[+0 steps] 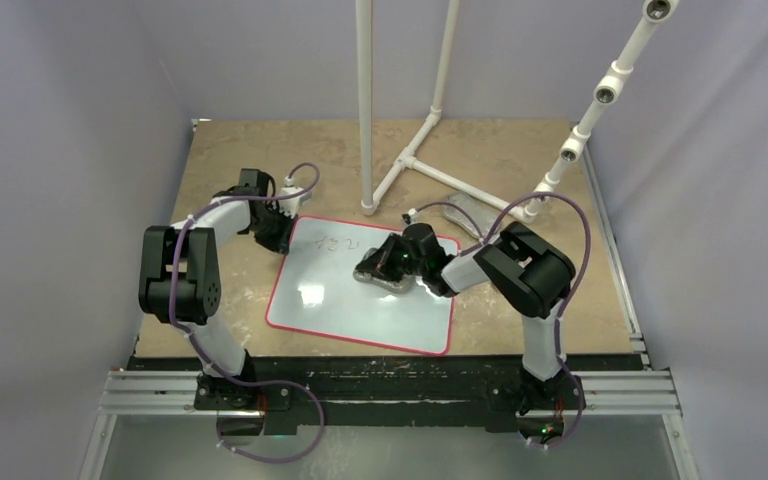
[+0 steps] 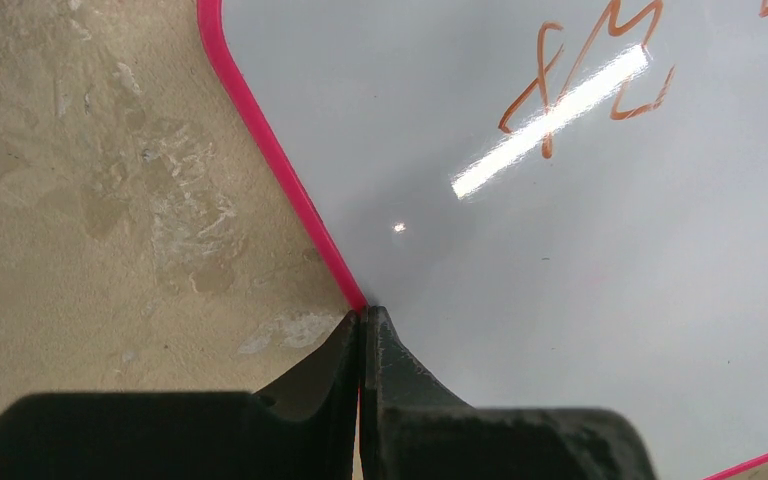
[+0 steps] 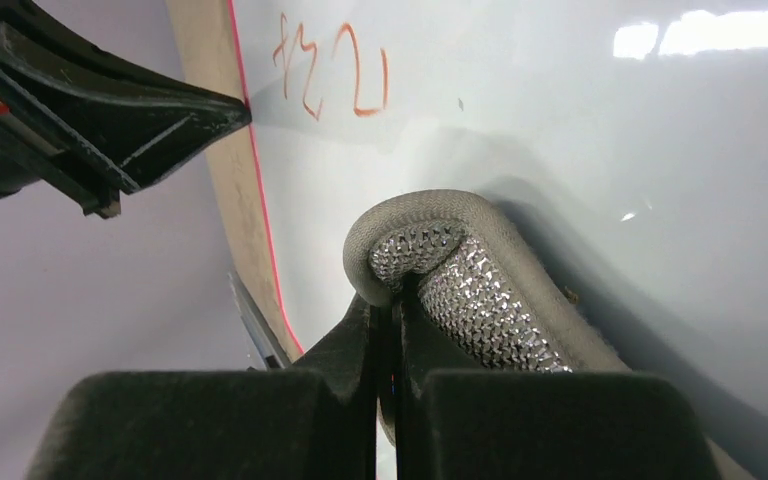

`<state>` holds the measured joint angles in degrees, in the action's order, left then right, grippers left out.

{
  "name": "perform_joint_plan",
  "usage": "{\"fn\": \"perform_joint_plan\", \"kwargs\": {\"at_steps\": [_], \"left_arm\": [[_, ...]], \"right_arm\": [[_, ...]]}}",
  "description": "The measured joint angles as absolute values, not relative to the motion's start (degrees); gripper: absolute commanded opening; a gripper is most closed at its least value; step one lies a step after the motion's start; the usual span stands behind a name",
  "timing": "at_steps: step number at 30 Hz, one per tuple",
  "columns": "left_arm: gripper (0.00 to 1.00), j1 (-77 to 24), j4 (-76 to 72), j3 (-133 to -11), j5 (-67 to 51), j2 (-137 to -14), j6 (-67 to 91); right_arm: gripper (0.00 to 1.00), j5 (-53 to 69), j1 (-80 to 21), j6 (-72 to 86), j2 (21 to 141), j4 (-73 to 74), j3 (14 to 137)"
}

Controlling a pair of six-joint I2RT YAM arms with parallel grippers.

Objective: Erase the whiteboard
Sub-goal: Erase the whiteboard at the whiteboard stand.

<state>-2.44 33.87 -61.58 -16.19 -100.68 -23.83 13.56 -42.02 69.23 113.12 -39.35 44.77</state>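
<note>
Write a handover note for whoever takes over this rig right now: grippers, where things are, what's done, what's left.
The left gripper is shut on the whiteboard, pinching its left rim near the far corner.
The right gripper is shut on a folded silvery pad over the middle of the board.
Done: board gripped, pad in the gripper.
Left: the red writing near the far edge is not yet wiped; sweep the pad across it until the board is clean.
</note>
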Motion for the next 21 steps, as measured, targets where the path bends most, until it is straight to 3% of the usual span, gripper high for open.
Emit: {"fn": "perform_joint_plan", "kwargs": {"at_steps": [3,10,14,21], "left_arm": [[0.00,-2.44,33.67,-61.28,-16.19,-100.47,-23.83],[0.00,-2.44,33.69,-61.06,-16.19,-100.25,-23.83],[0.00,-2.44,33.58,-60.73,-16.19,-99.98,-24.03],[0.00,-2.44,33.50,-60.29,-16.21,-99.63,-24.67]], "right_arm": [[0.00,13.96,-42.72,69.80,115.59,-38.17,48.75],[0.00,8.62,-52.07,68.84,129.45,-26.55,76.09],[0.00,5.61,-52.71,73.21,127.09,-25.93,72.36],[0.00,0.80,-42.30,79.02,117.75,-24.58,60.03]]}}
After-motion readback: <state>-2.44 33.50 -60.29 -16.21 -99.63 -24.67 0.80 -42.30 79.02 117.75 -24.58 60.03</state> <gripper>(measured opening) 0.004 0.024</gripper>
